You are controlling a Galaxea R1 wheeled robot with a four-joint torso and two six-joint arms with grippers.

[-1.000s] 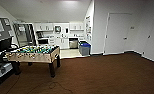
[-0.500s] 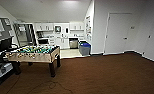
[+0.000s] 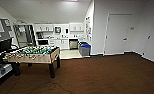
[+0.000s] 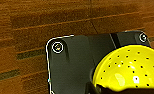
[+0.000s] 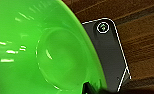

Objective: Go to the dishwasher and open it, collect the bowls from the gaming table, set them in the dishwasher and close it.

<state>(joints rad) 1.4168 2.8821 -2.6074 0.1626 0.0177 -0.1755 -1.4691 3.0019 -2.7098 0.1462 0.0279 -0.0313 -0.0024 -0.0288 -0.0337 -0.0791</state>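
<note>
A yellow bowl [image 4: 128,68] dotted with small holes hangs close over the brown floor in the left wrist view, with my left gripper [image 4: 98,88] shut on its rim. A wide green bowl [image 5: 40,50] is carried the same way in the right wrist view, my right gripper [image 5: 89,88] shut on its edge. The dishwasher [image 3: 73,44] is a steel-grey front under the counter of the far kitchen, straight ahead in the head view. The gaming table is at the left of the head view.
A foosball table [image 3: 35,53] stands at the left, with a dark cart [image 3: 1,66] beside it. Blue-lidded bins [image 3: 85,49] sit at the kitchen's right corner. A white door [image 3: 118,33] is in the right wall. Brown carpet [image 3: 105,75] stretches ahead.
</note>
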